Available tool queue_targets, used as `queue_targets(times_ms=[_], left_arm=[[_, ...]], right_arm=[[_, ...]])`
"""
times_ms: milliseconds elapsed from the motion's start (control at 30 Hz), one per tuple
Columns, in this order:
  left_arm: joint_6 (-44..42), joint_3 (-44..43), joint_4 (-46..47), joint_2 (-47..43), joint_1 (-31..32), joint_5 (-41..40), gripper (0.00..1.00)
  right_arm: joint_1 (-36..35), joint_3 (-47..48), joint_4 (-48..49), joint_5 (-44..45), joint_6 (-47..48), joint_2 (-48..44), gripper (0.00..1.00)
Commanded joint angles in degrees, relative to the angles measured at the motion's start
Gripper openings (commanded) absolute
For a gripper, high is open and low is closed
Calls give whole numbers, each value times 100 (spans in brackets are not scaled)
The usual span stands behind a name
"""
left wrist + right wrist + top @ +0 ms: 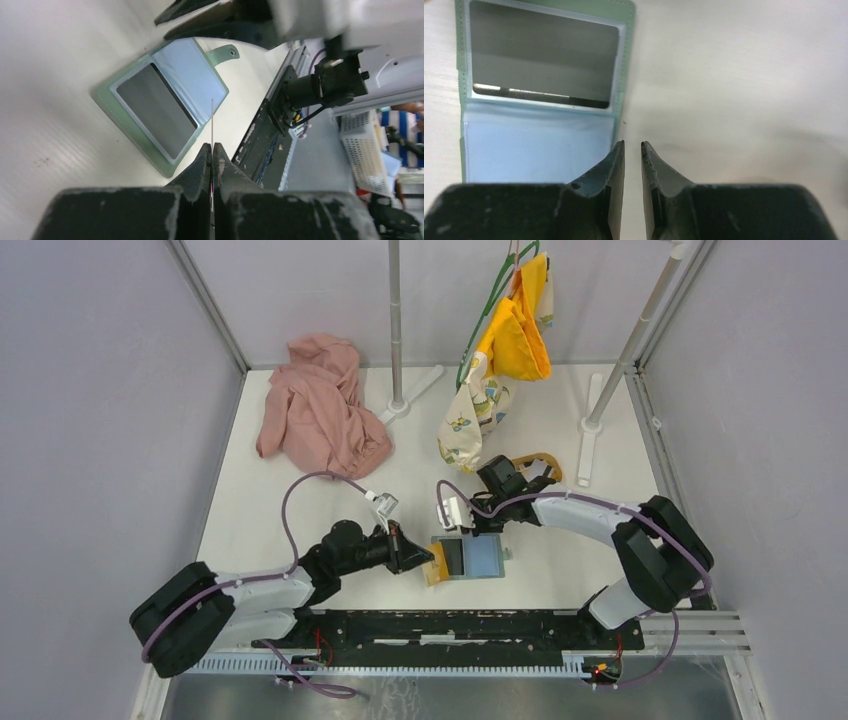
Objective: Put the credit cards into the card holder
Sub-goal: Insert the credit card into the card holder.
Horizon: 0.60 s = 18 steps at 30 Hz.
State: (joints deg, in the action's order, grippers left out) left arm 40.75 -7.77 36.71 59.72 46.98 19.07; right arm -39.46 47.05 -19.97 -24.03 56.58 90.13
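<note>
Left claw point(211, 146) is clamped shut on a credit card point(212, 117), seen edge-on at the left edge of the card holder point(472, 558). The holder lies open, mid-counter point(560, 540), towards the near edge. Right claw point(632, 145) stands slightly parted and empty, just beside the holder.

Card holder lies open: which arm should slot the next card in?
Left. The left gripper is shut on a card, edge-on and aimed at the open card holder. The right gripper has its jaws slightly apart and empty.
</note>
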Motion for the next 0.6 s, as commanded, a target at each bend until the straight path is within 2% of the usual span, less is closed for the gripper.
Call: queue_targets(times_ms=[0, 100, 167, 267, 333, 567], left_arm=[[1258, 194, 2158, 828, -2, 269, 2], [1658, 168, 2915, 1564, 69, 87, 2], [1752, 32, 2975, 1885, 196, -148, 2], [1804, -109, 2866, 2191, 317, -514, 2], [1800, -207, 2638, 2257, 327, -662, 2], [1721, -504, 2166, 2490, 334, -895, 2]], right_arm=[[396, 29, -23, -704, -155, -851, 26], [668, -308, -315, -1457, 624, -1471, 36], [690, -608, -751, -1818, 1547, -1796, 46], [688, -1217, -1076, -1754, 2722, -2126, 62], [686, -1387, -1022, -1507, 2772, -2180, 68], [635, -1180, -1107, -1069, 2361, -1742, 74]])
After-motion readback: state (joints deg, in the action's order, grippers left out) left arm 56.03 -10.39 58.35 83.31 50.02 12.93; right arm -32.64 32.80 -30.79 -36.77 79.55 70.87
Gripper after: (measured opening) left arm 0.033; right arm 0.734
